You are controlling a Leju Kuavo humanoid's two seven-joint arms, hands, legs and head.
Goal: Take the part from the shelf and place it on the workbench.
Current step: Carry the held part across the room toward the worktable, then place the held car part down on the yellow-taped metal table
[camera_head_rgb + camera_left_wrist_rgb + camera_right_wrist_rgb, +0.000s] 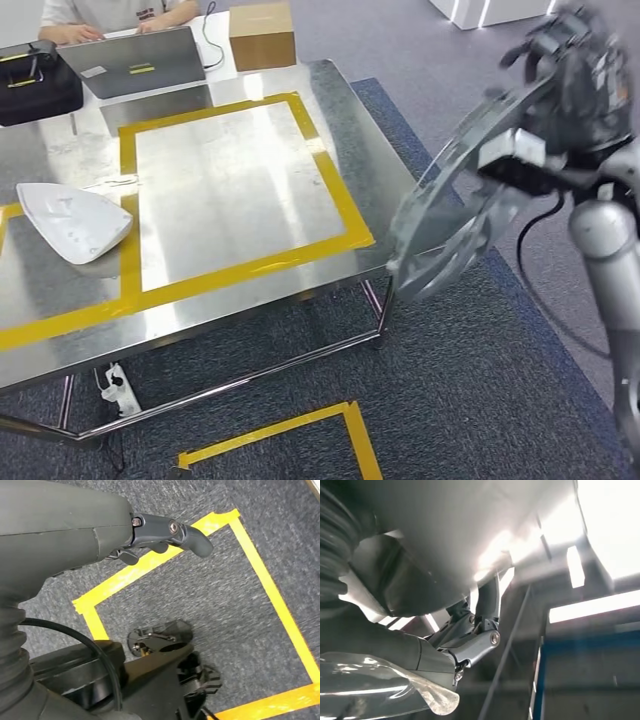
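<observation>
Grey carpet (483,400) marked with yellow floor tape (302,430) surrounds a steel worktop (355,130) carrying a yellow taped rectangle (336,190), a white moulded shell (72,222), a laptop (136,60) with a person (113,15) seated behind it, a cardboard box (262,35) and a black case (34,85). Item in transit: one large, thin, curved grey part (453,200), off the shelf and held aloft beside the worktop's near right corner, the right hand (558,110) clamped on its upper edge, so placing it on the worktop is left. Left hand (166,535): hangs over the carpet holding nothing, fingers (196,537) loosely apart.
</observation>
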